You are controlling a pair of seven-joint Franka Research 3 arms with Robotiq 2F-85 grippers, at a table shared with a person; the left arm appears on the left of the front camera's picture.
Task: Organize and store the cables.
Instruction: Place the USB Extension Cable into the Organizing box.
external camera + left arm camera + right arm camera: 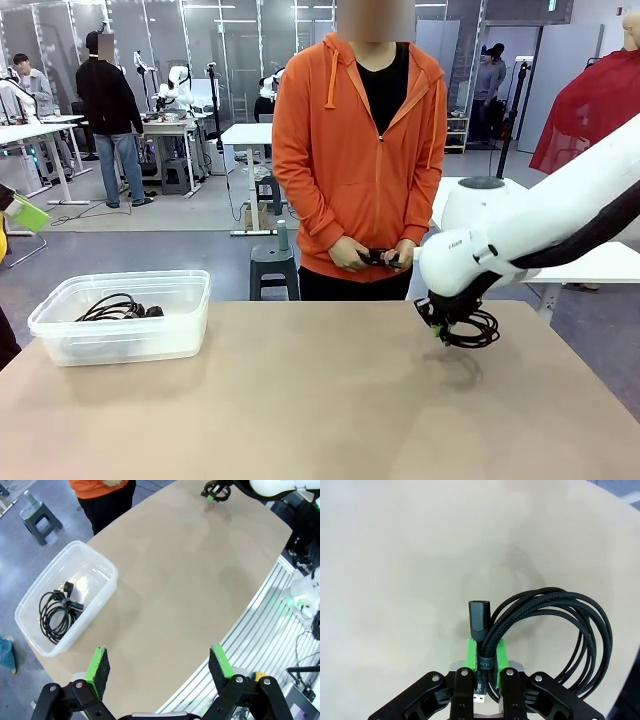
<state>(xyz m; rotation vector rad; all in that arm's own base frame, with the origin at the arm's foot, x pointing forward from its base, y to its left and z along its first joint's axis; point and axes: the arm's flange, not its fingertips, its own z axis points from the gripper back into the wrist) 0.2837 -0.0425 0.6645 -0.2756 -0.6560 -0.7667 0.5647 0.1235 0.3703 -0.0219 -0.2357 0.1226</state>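
The right jaws are seen closed on a coiled black cable [474, 328], which is pinched between the green pads [470, 652] just below its chunky black plug end [479, 617], so that the plug stands up above the pads and the braided loops [570, 625] hang off to the lower right of the right wrist view. In the front view this coil is held at right of centre, slightly clear of the tabletop [300, 400], and its shadow is cast on the beige surface beneath it. A second coiled cable [112, 307] is seen lying inside a clear plastic bin [130, 342] placed on the tabletop at the left of the front view; in the left wrist view the same coil [57, 612] rests on the floor of the bin [102, 562] at the left of the frame, with its plugs at the upper part of the coil. The left jaws are held wide apart high above the tabletop, with nothing between their pads [97, 667]. At the far edge, a small dark object [380, 258] is held in both hands of a person in an orange hoodie [340, 150]; what it is cannot be told.
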